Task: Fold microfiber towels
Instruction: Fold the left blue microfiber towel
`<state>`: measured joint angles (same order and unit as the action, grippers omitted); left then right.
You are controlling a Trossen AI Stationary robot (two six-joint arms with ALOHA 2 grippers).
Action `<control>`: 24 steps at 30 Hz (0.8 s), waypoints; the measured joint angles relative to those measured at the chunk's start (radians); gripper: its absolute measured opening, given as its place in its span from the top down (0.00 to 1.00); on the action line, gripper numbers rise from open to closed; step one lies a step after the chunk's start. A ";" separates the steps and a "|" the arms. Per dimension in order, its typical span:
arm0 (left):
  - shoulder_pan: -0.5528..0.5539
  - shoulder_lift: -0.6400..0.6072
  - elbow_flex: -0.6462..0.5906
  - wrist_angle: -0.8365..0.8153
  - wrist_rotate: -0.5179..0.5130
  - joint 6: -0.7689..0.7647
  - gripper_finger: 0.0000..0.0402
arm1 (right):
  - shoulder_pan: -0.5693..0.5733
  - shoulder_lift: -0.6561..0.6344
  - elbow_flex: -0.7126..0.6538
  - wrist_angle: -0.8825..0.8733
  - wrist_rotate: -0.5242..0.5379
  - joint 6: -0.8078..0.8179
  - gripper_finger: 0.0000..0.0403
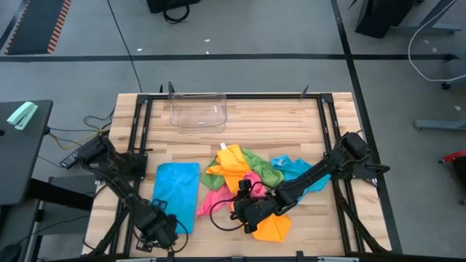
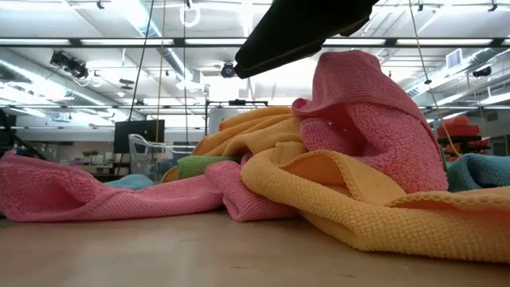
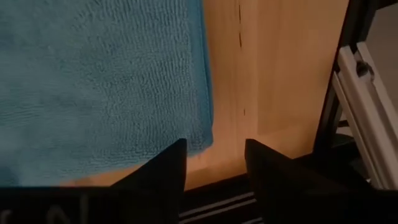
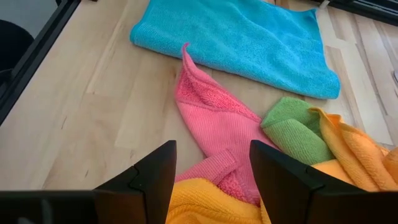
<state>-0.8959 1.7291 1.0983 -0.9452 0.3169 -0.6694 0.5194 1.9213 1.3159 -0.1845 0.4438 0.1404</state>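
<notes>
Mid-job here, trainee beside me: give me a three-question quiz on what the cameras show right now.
1. True or false: the blue towel lies spread flat, apart from the towel heap.
2. Which gripper is over the heap? A) left B) right
3. Fill in: the clear bin stands at the table's ___ edge, away from the arms' bases.

Key:
1. True. It lies beside the left gripper, whose jaws are open at its corner.
2. B. The right gripper is over the pink towel and orange towel, jaws open, holding nothing.
3. Far.
</notes>
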 joint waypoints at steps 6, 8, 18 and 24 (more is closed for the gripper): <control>-0.001 0.159 0.202 -0.260 -0.018 0.091 0.63 | 0.000 0.000 0.000 0.000 0.000 0.004 0.47; -0.002 0.218 0.263 -0.340 -0.023 0.132 0.65 | 0.000 0.000 0.000 0.000 0.000 0.011 0.47; -0.060 0.318 0.357 -0.363 -0.053 0.100 0.51 | 0.008 0.000 0.000 0.000 0.000 0.021 0.47; -0.103 0.318 0.357 -0.358 -0.147 0.105 0.39 | 0.006 0.000 0.000 0.000 0.000 0.020 0.47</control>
<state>-0.9990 2.0476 1.4551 -1.3030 0.1703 -0.5644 0.5259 1.9213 1.3159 -0.1844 0.4438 0.1608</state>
